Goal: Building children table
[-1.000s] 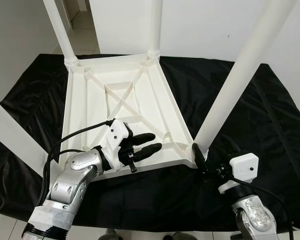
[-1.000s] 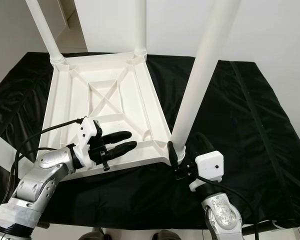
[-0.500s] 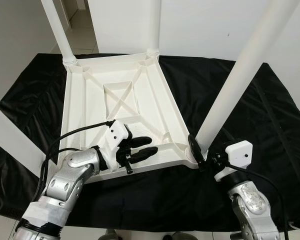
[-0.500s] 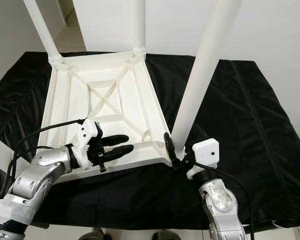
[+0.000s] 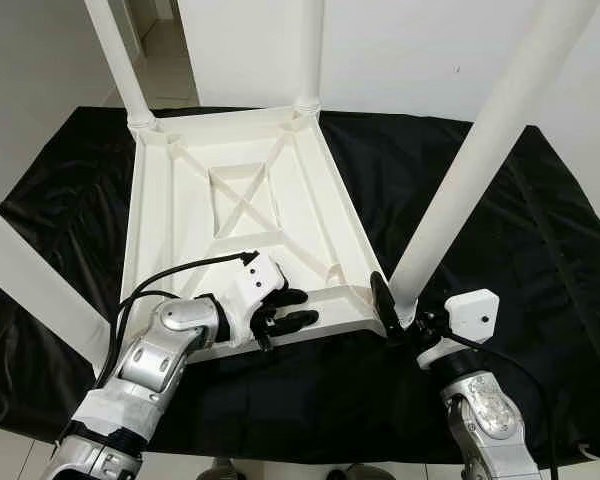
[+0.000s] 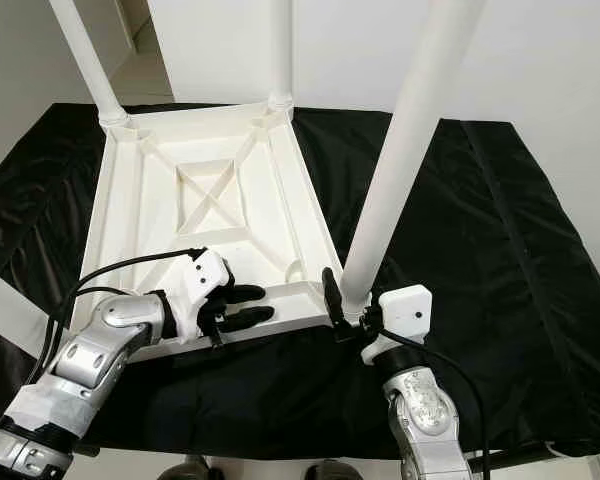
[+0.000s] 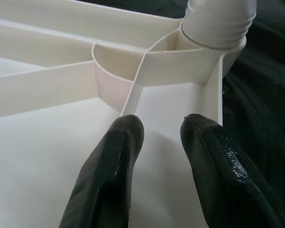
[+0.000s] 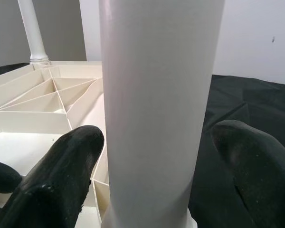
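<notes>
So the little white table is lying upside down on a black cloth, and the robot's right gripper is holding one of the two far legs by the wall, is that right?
Not quite. The right gripper is at the near leg, at the table's corner closest to the robot, not a far one. The right eye view shows this; in the right wrist view its fingers straddle that leg. The table does lie upside down on the black cloth.

A white plastic children's table lies upside down on black cloth, its ribbed underside with a crossed brace facing up. White round legs stand upright in its corner sockets, near right and far.
</notes>
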Tool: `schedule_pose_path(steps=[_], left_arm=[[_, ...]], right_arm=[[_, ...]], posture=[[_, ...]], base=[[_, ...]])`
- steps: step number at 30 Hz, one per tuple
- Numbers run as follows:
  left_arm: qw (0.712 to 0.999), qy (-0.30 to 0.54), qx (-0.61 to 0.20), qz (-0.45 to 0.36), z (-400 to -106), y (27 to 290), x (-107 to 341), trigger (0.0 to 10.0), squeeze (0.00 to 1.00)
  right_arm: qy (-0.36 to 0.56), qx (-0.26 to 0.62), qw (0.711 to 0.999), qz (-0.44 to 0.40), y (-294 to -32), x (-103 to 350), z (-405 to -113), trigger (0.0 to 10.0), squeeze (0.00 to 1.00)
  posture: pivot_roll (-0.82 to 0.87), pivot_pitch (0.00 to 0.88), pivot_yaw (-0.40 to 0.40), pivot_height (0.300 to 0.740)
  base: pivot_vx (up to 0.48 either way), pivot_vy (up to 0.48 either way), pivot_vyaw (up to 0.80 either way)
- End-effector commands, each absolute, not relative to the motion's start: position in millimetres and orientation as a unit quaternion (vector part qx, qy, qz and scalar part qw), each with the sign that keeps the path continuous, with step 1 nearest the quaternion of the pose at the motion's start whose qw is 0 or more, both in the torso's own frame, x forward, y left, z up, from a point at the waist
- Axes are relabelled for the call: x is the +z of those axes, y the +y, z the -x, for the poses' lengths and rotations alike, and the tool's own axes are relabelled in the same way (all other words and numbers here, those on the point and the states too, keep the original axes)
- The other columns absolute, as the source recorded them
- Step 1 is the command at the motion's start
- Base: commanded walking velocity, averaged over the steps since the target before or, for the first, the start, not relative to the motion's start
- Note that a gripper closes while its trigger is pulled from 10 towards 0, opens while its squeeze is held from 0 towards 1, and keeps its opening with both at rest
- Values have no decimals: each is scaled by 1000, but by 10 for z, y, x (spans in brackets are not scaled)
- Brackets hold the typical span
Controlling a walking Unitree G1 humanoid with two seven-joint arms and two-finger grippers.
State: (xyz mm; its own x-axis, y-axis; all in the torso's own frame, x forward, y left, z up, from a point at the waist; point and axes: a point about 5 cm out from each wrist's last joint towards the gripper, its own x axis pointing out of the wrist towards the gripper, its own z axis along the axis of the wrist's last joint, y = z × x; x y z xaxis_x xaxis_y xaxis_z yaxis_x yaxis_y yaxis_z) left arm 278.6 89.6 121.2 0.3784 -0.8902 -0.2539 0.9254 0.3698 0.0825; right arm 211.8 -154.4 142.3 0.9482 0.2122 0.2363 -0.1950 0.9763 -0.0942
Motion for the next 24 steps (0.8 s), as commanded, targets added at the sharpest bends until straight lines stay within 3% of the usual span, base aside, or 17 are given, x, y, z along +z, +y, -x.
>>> schedule_pose_path(steps=[1,17,24], left_arm=[[882,82,-449,-119,-2889,952,1178,10000,0],[896,14,-434,-90,-2926,980,1369,10000,0],[872,18,-482,-82,-2855,935,1346,10000,0]], right_arm=[[-132,100,986,30,-1540,1455,-2104,10000,0],[-106,62,992,7,-1504,1348,-1736,10000,0],[-105,54,993,19,-1558,1364,-1727,10000,0]], posture=[[-46,60,39,740],[-49,59,21,740],[-59,49,27,740]], base=[[0,0,0],[0,0,0],[0,0,0]])
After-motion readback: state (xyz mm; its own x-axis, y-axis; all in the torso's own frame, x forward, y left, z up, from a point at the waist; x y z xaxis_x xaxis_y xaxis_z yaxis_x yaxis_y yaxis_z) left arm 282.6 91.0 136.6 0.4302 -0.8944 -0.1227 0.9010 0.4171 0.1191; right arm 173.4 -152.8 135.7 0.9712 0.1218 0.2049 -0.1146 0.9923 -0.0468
